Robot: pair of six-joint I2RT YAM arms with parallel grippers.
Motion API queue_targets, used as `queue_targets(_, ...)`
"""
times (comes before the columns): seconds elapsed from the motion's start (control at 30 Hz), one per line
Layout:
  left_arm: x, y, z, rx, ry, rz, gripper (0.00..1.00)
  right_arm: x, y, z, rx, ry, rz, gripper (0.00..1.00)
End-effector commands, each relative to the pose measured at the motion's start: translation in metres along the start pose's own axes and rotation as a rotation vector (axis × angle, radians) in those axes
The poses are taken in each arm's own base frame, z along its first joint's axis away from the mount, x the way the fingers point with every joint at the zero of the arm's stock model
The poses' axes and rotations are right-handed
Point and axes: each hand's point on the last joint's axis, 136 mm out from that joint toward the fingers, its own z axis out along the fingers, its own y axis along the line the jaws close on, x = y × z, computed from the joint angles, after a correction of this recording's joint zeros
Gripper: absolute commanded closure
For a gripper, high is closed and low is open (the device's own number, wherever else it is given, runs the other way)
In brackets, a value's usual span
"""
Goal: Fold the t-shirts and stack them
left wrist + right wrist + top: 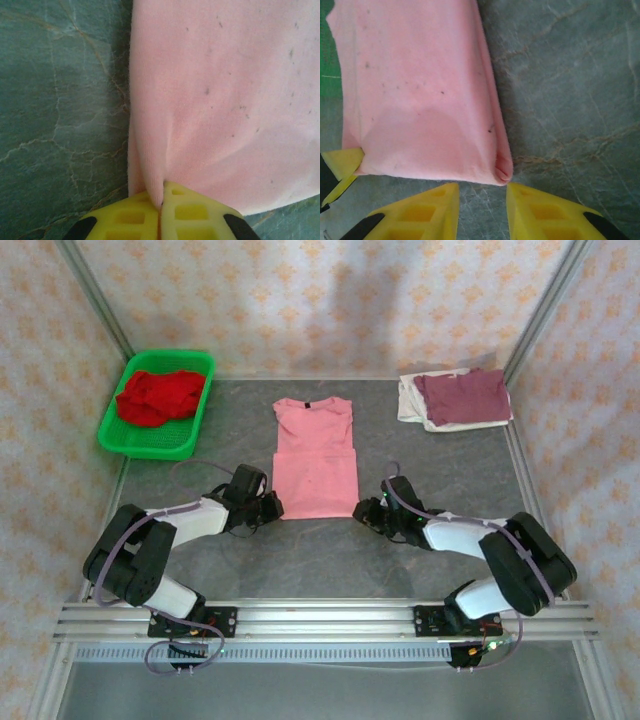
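Light salmon-pink cotton t-shirt (315,465) lay flat on the table, collar end away from the arm bases, sides already turned in so it read as a narrow strip. Left gripper (161,201) was pinched fully closed on that shirt's near-left corner, cloth puckering into the yellow fingers. Right gripper (482,192) sat just off the shirt's near-right corner, jaws apart, gripping nothing; the corner lay just beyond its tips, not touching.

Far right of the pink shirt: maroon folded t-shirt (462,395) stacked on an off-white folded t-shirt (408,400), so two looked done. Far left of the pink shirt: bright red t-shirt (158,397) crumpled in a green plastic mesh basket (108,430), unfolded.

Judgement: roughly halfway. Pink shirt needed the right corner grabbed, an end-to-end fold, then a move onto the stack. Red one needed everything.
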Motion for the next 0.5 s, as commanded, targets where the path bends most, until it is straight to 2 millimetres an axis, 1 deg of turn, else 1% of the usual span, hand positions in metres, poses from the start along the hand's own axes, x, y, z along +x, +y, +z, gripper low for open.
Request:
queue_targets(0.0, 0.0, 0.005, 0.0, -0.024, -0.018, 0.024, 0.97, 0.0, 0.008, 0.005, -0.058, 0.01, 0.034, 0.68)
queue_targets(0.17, 0.002, 0.007, 0.001, -0.025, -0.015, 0.021, 1.0, -0.004, 0.016, 0.013, -0.087, 0.012, 0.052, 0.66)
queue_targets(0.33, 0.003, 0.008, -0.001, -0.031, -0.016, 0.028, 1.0, -0.012, 0.019, 0.019, -0.093, -0.013, 0.067, 0.66)
queue_targets(0.43, 0.003, 0.008, -0.002, -0.029, -0.019, 0.029, 1.0, -0.017, 0.023, 0.021, -0.096, -0.023, 0.073, 0.75)
queue_targets(0.47, 0.003, 0.007, -0.003, -0.03, -0.02, 0.031, 1.0, -0.019, 0.024, 0.02, -0.098, -0.028, 0.08, 0.76)
